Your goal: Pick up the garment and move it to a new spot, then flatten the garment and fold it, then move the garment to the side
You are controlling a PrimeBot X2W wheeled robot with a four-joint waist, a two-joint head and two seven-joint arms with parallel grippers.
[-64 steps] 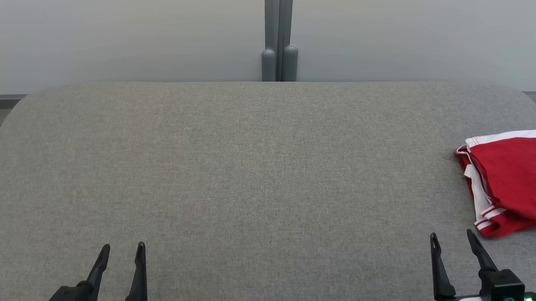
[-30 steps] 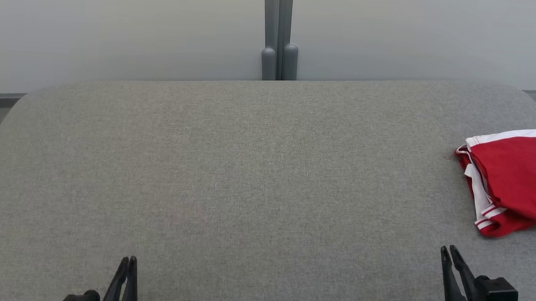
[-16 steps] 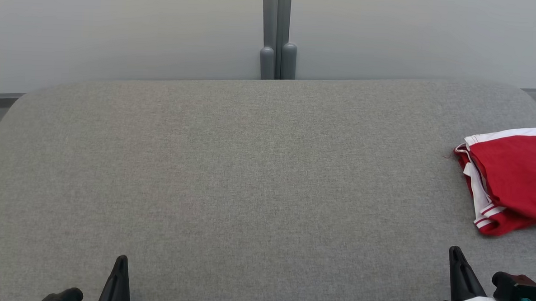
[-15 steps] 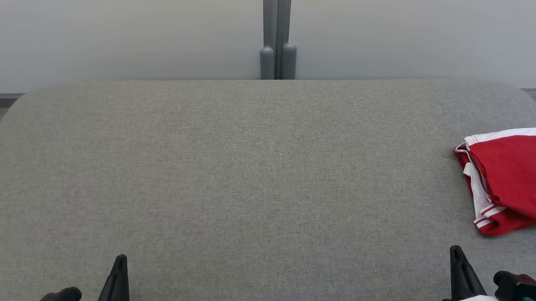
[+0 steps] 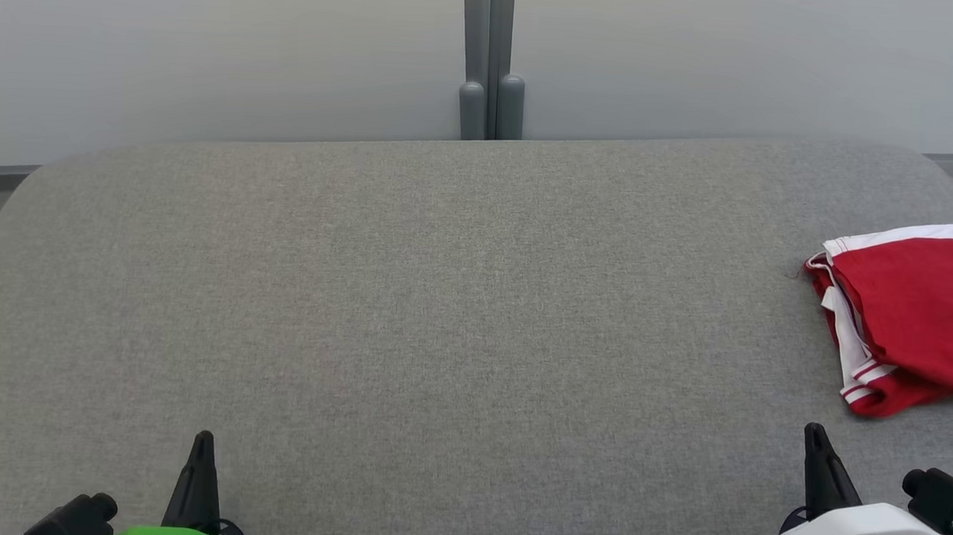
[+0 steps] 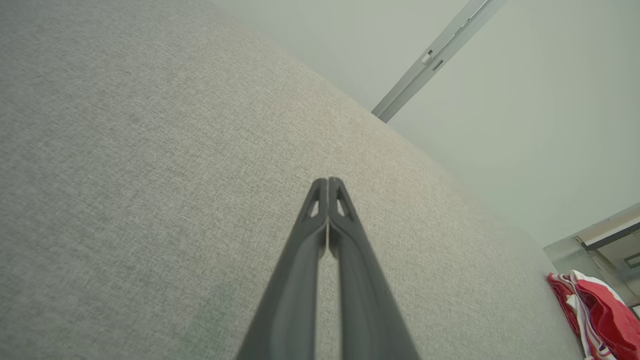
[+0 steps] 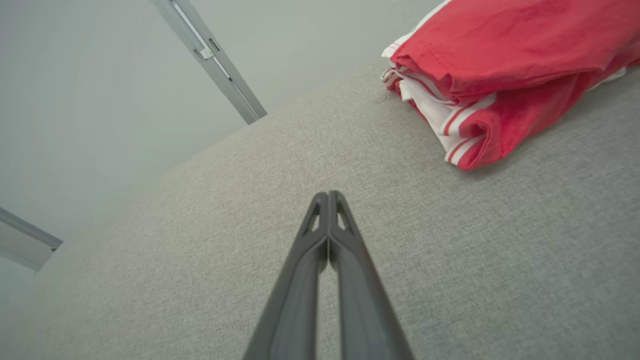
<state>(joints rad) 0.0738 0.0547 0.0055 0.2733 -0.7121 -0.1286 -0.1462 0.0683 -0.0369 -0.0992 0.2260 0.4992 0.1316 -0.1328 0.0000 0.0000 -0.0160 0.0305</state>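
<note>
Found the red garment (image 5: 917, 311) at the far right side of the grey fabric-covered table (image 5: 443, 298), gathered into a compact folded bundle. Judged it soft, light and limp: likely to sag and fall open when lifted, and unlikely to slide much on the woven cover. Expected no danger of breaking it.

Noticed several layers with white stripes stacked at its near left corner. Considered a shallow pinch there unsafe, since perhaps just the top layer would come up. Preferred, as a judgement, a deep hold on the thick rolled edge beside that corner, through all the layers, or two holds at separated places along the near edge, one for each gripper.

Saw the left gripper (image 6: 328, 181) with both fingers pressed together and nothing between them, over bare table, well apart from the garment. Saw the right gripper (image 7: 328, 194) closed in the same way and also empty, near the striped corner but not touching it.

Could not tell whether a shirt or shorts. Lost the right part of the bundle past the edge of the head view, and likewise its far part in the right wrist view. Could not see the underside, nor count the folds inside. Could not judge finger spacing from the head view, because seen there edge-on; relied on the wrist views.
</note>
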